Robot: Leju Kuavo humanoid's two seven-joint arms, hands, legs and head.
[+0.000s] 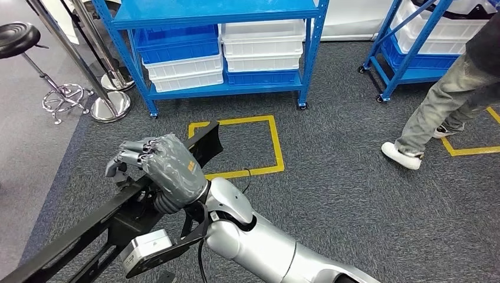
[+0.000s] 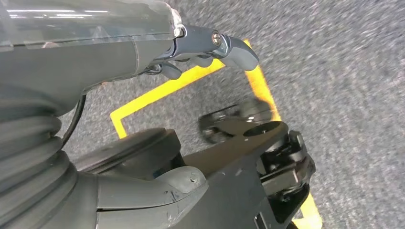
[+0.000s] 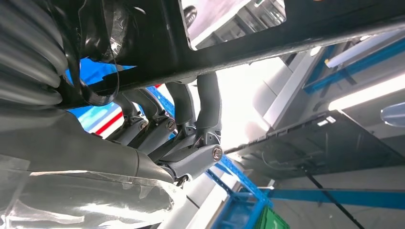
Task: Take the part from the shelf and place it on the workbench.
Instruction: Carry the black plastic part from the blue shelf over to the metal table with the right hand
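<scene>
The part [image 1: 71, 236] is a long black metal frame that runs from the lower left corner up to the yellow floor square. My right hand [image 1: 168, 168], wrapped in grey tape, grips it from below near its far end. In the right wrist view its fingers [image 3: 205, 100] curl around the part's black bar [image 3: 248, 43]. In the left wrist view my left hand [image 2: 119, 57] lies beside the part [image 2: 239, 162]. The thumb [image 2: 153, 191] sits against the black frame, and the fingers [image 2: 234, 50] stay off it with carpet showing between.
A blue shelf [image 1: 306, 53] holding white and blue bins [image 1: 262, 44] stands ahead, with a second blue shelf [image 1: 407, 59] at the right. A person's leg [image 1: 436, 112] steps past on the right. A stool [image 1: 17, 38] and a stanchion base [image 1: 109, 106] stand at the left. Yellow tape [image 1: 274, 141] marks the carpet.
</scene>
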